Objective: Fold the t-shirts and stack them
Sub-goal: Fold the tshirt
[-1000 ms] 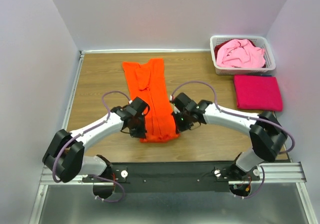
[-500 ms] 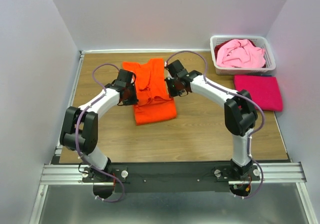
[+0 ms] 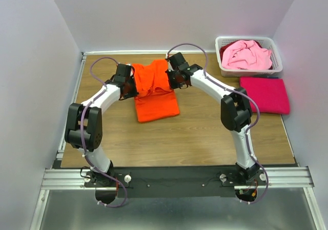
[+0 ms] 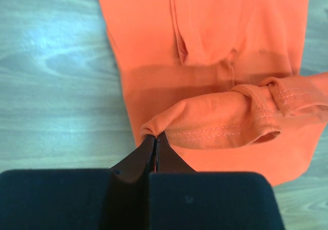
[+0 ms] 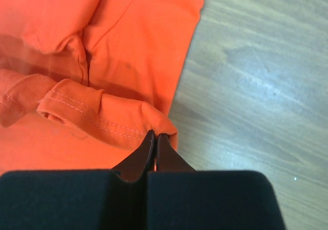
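Observation:
The bright orange t-shirt (image 3: 155,89) lies on the wooden table, its near hem doubled back over itself toward the far end. My left gripper (image 3: 131,85) is shut on the hem's left corner (image 4: 154,130), and my right gripper (image 3: 172,80) is shut on the hem's right corner (image 5: 159,127). Both hold the stitched hem lifted above the shirt's lower layer (image 4: 215,30). At the right edge of the table lies the magenta-red t-shirt (image 3: 264,94), folded into a flat rectangle. The pale pink t-shirt (image 3: 247,55) sits crumpled in the basket.
The white slotted basket (image 3: 277,61) stands at the back right corner, against the walls. Bare wood (image 3: 205,132) shows between the orange shirt and the arm bases. Both arms stretch far forward over the table.
Both grippers have carried the orange shirt's near hem away from the arm bases toward the far end, folding the long strip over itself into a shorter shape.

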